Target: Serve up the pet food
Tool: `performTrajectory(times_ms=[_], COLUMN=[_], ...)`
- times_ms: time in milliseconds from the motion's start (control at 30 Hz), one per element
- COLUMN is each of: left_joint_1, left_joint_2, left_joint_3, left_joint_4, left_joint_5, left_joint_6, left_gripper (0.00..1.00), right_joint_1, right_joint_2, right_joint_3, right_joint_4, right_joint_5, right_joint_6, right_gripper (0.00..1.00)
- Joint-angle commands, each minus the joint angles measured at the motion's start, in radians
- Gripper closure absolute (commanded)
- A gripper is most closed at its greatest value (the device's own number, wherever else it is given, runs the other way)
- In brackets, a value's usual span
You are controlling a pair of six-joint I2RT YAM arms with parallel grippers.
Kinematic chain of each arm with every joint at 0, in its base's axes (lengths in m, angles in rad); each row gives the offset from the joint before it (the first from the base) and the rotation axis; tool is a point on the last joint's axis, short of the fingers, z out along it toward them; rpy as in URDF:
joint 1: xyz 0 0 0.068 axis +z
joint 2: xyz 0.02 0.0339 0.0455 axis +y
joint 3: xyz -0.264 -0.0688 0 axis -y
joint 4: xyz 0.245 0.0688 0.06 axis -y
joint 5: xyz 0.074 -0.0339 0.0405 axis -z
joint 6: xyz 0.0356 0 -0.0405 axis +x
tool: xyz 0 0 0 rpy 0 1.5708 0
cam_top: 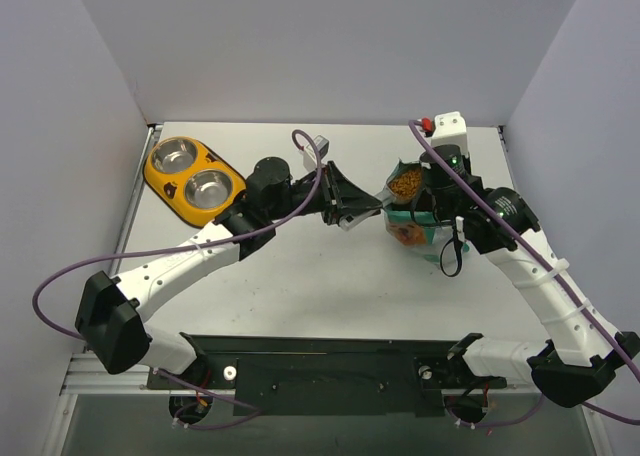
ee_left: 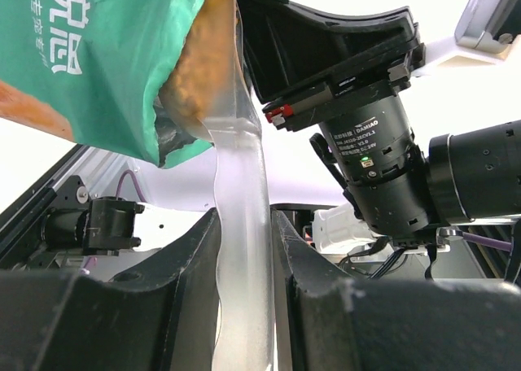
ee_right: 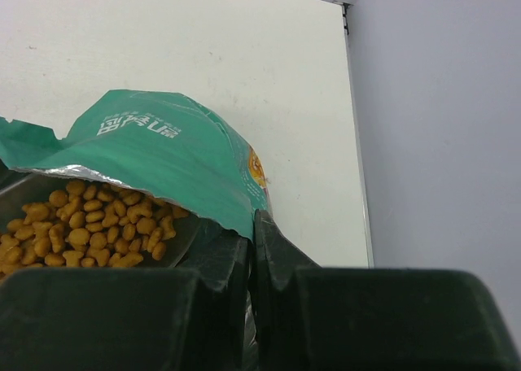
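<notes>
Left fingers (ee_left: 146,306) pinch the scoop (ee_left: 240,224) by its handle.
Right fingers (ee_right: 213,267) clamp the upright pouch (ee_right: 163,143) by its rim; kibble (ee_right: 89,229) fills its upward mouth.

Legible markings, located relative to the pouch.

1. Teal-and-white foil pouch (ee_left: 73,62), left wrist view: large white Chinese characters on its teal face, cut off at the view's top edge. The last two appear to read 兑思. A line of much smaller white characters runs to the left of them, too fine to read.

2. Same pouch (ee_right: 163,139), right wrist view: one line of white characters on the folded-over teal panel, above the brown pet food kibble (ee_right: 89,224). Blurred, not legible.

3. Black cylindrical joint motor (ee_left: 383,168), right of the pouch, left wrist view: white print reading DAMIAO, beneath it a model line, apparently DM-J4310-2EC V1.3, then a line ending 24V.

4. Top view: print on the pouch too small to read.
</notes>
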Motion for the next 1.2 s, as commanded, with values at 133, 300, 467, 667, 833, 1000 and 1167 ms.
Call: performTrajectory(times_ms=[133, 300, 467, 667, 833, 1000, 1167], left_joint_1=[0.005, 0.007, 0.03, 0.042, 0.044, 0.051, 0.051], left_joint_2=[-0.03, -0.033, -0.077, -0.082, -0.1, -0.115, -0.115], left_joint_3=[0.031, 0.031, -0.035, -0.028, -0.005, -0.002, 0.01], left_joint_4=[0.1, 0.048, -0.004, -0.003, -0.022, -0.012, 0.014], left_joint_5=[-0.047, -0.024, 0.006, 0.046, 0.072, 0.083, 0.111], left_joint_6=[-0.005, 0.01, 0.004, 0.016, 0.047, 0.035, 0.027], left_gripper=[1.0, 1.0, 1.0, 1.0, 1.0, 1.0, 1.0], right_joint_1=[-0.013, -0.039, -0.056, -0.073, -0.09, -0.104, -0.112], right_joint_2=[-0.025, -0.03, -0.036, -0.038, -0.033, -0.021, -0.007], right_joint_3=[0.051, 0.051, 0.04, 0.03, 0.033, 0.063, 0.079], right_joint_4=[-0.066, -0.066, -0.064, -0.059, -0.062, -0.082, -0.09], right_joint_5=[0.093, 0.109, 0.098, 0.084, 0.077, 0.072, 0.073], right_joint_6=[-0.002, -0.009, -0.016, -0.014, 0.007, 0.05, 0.075], right_gripper=[1.0, 1.0, 1.0, 1.0, 1.0, 1.0, 1.0])
